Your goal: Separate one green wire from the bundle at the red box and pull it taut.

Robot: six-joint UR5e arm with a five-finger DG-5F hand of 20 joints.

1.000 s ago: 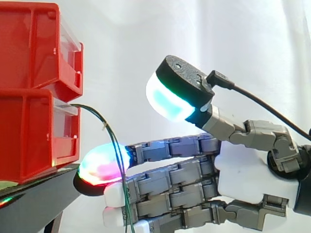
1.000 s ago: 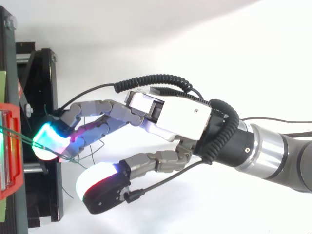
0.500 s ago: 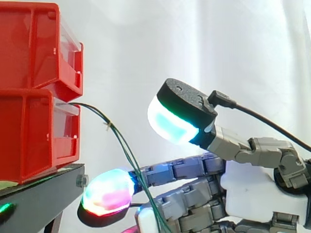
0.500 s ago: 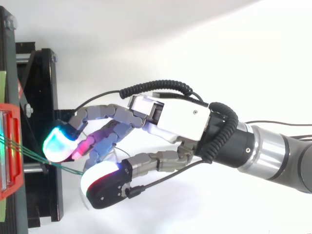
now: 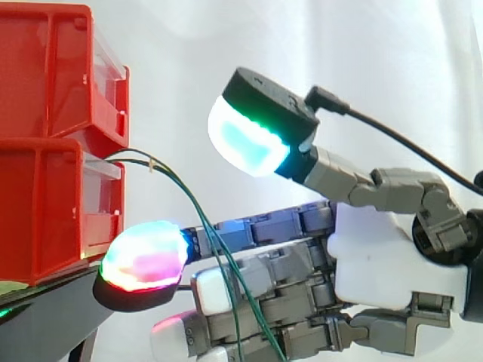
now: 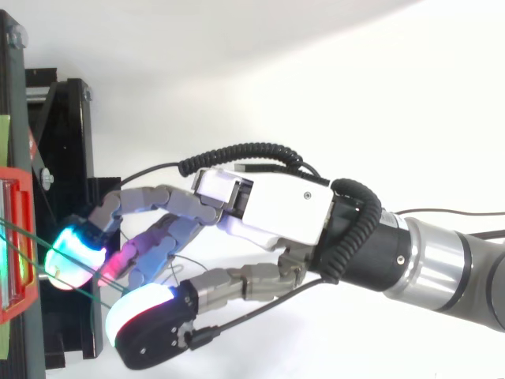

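Hand (image 5: 377,256) held open beside the stacked red bins (image 5: 53,211), fingers (image 5: 264,226) stretched almost level toward the black stand (image 5: 45,309), thumb raised well above them. Green wires (image 5: 198,215) leave the lower bin's drawer, arc outward, then slant down across the fingers. One glowing fingertip (image 5: 143,256) sits just beside the stand's edge.

Hand at red box, wires over a fingertip
Hand (image 6: 276,213) comes in from 3 o'clock, fingers near-straight toward 9, thumb spread apart at 7. Cyan fingertip (image 6: 72,254) lies under the green wires (image 6: 20,235), which run from the red box (image 6: 16,180) toward 4 o'clock across the black stand (image 6: 67,126).
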